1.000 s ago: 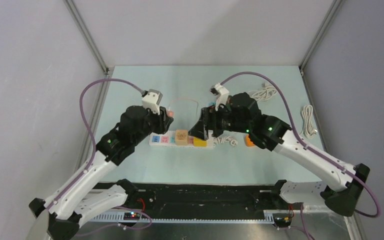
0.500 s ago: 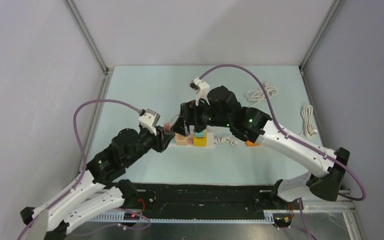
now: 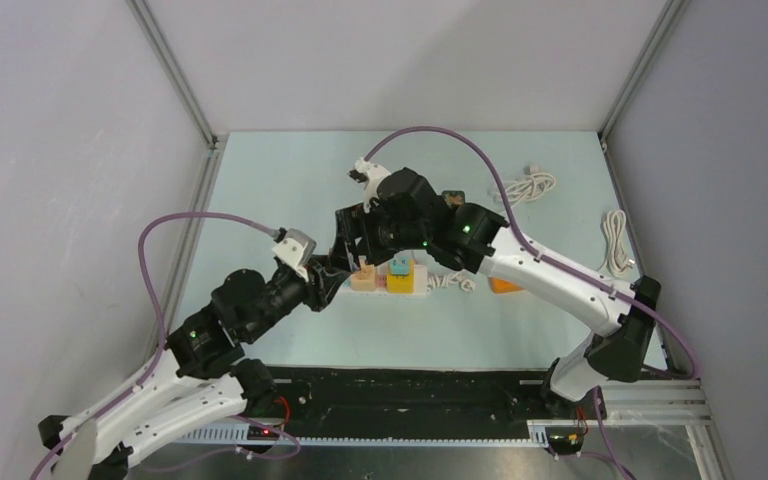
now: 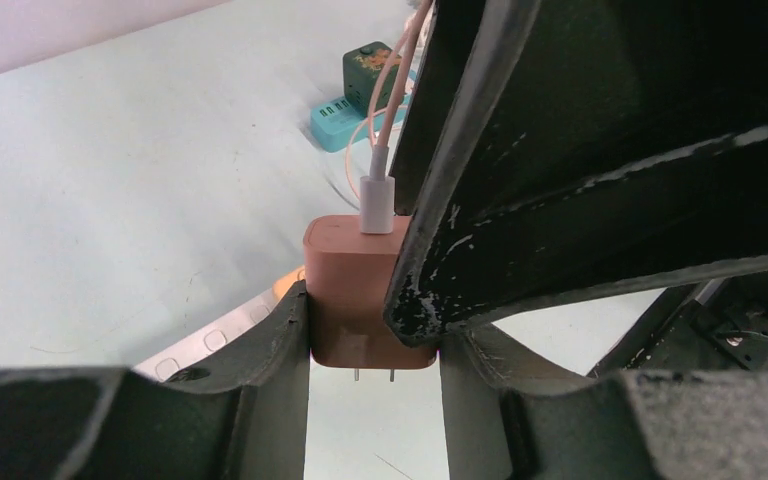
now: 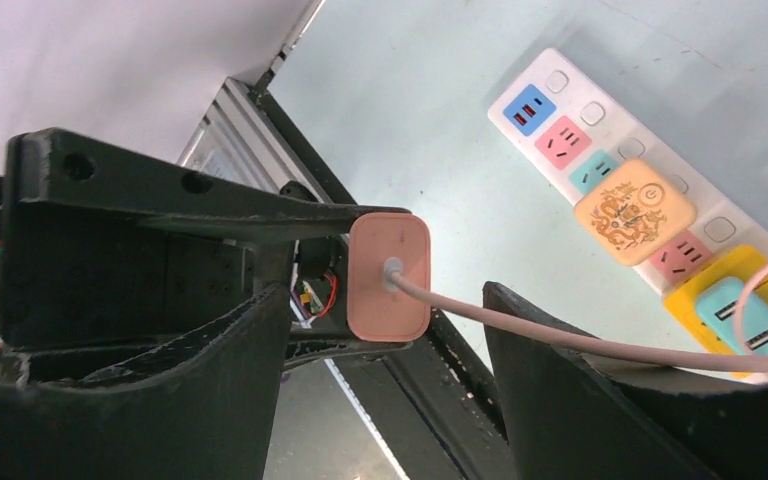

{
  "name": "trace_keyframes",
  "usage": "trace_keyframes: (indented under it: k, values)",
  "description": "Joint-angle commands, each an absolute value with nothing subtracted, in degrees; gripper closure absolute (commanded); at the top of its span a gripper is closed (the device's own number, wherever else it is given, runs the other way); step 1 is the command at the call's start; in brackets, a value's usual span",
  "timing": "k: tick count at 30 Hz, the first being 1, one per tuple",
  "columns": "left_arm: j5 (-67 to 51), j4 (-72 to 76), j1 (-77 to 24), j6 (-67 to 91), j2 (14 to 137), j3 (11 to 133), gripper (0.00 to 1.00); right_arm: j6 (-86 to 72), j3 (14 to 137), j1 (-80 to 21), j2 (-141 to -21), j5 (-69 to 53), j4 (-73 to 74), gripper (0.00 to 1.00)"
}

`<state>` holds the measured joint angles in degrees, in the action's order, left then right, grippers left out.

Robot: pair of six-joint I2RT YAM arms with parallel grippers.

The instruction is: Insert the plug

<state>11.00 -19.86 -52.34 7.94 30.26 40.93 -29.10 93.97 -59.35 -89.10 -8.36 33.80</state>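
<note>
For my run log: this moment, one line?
left pincer: grips pink plug | right pincer: open around plug | power strip: plug not inserted

You have the salmon-pink block-shaped plastic plug (image 4: pixel 370 290) pinched by its sides in the left gripper (image 4: pixel 372 340), clear of any socket. Its two metal prongs (image 4: pixel 375 375) are bare, and a pale pink cable (image 4: pixel 377 205) enters the opposite face. The long white plastic power strip (image 5: pixel 610 135) lies flat, apart from it, with its end sockets uncovered.
</note>
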Motion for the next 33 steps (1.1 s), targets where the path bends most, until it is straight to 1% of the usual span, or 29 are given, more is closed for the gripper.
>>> trace_keyframes:
  k: [1, 3, 6, 11, 13, 14, 15, 16, 17, 18, 19, 20, 21, 22, 23, 24, 28, 31, 32, 33]
  values:
    - [12.8, -16.1, -52.9, 6.4, 29.8, 41.8, 0.83, -28.2, 98.1, -59.6, -90.3, -7.0, 36.5, 0.28]
    - [12.8, -16.0, -53.1, 6.3, 29.7, 42.0, 0.82, -27.5, 98.5, -59.5, -90.9, -7.2, 36.5, 0.32]
    - [12.9, -16.1, -53.2, 6.3, 29.7, 42.0, 0.82, -27.2, 99.4, -59.0, -91.9, -9.2, 36.8, 0.42]
    - [12.7, -16.0, -53.3, 6.3, 29.4, 42.1, 0.8, -27.8, 100.3, -58.7, -93.8, -13.4, 36.9, 0.45]
    - [12.8, -16.0, -53.3, 6.2, 29.3, 42.1, 0.79, -28.1, 100.4, -58.6, -94.2, -14.6, 36.5, 0.51]
    - [12.8, -16.1, -53.3, 6.3, 29.3, 42.2, 0.78, -28.2, 100.3, -58.5, -94.4, -15.1, 36.4, 0.59]
    - [13.0, -16.0, -53.3, 6.4, 29.2, 42.2, 0.78, -28.6, 100.3, -58.3, -94.6, -16.1, 36.3, 0.64]
    - [13.2, -16.0, -53.3, 6.5, 29.1, 42.2, 0.76, -28.7, 100.3, -58.1, -94.7, -16.9, 36.2, 0.77]
    - [13.8, -16.1, -53.3, 6.8, 28.9, 42.2, 0.75, -28.9, 100.4, -58.0, -94.8, -17.3, 36.2, 0.83]
    - [14.5, -16.1, -53.3, 6.9, 28.7, 42.2, 0.7, -29.0, 100.4, -58.0, -94.8, -18.0, 36.2, 0.92]
    - [15.0, -16.2, -53.3, 7.5, 28.7, 42.2, 0.66, -28.9, 100.5, -57.8, -94.8, -18.4, 36.2, 0.97]
    - [16.1, -16.3, -53.3, 7.9, 28.5, 42.2, 0.46, -28.7, 100.6, -57.7, -94.8, -18.7, 36.2, 1.0]
    - [16.5, -16.8, -53.3, 8.4, 28.5, 42.4, 0.38, -28.1, 101.0, -57.4, -94.9, -18.8, 36.2, 1.0]
    - [17.2, -17.1, -53.3, 8.6, 28.2, 42.5, 0.12, -27.6, 101.4, -57.0, -95.1, -19.1, 36.4, 1.0]
    - [17.8, -18.2, -53.3, 9.2, 28.0, 43.1, 0.06, -26.5, 102.0, -56.6, -95.3, -19.3, 36.4, 1.0]
    - [19.3, -19.7, -53.3, 9.6, 27.5, 43.3, 0.02, -25.9, 102.4, -55.6, -95.8, -20.2, 36.3, 1.0]
    - [24.0, -23.3, -53.3, 14.6, 25.2, 44.9, 0.0, -20.1, 106.8, -50.0, -98.6, -24.8, 35.0, 1.0]
    - [25.0, -24.9, -53.3, 16.3, 24.0, 47.5, 0.0, -16.6, 118.0, -43.5, -104.9, -28.5, 37.2, 1.0]
    - [25.7, -26.0, -53.3, 17.6, 24.0, 48.7, 0.0, -14.9, 124.5, -42.3, -106.4, -29.0, 38.0, 1.0]
    - [27.5, -26.6, -53.3, 18.4, 24.1, 49.3, 0.0, -14.0, 127.8, -40.5, -109.7, -30.4, 39.4, 1.0]
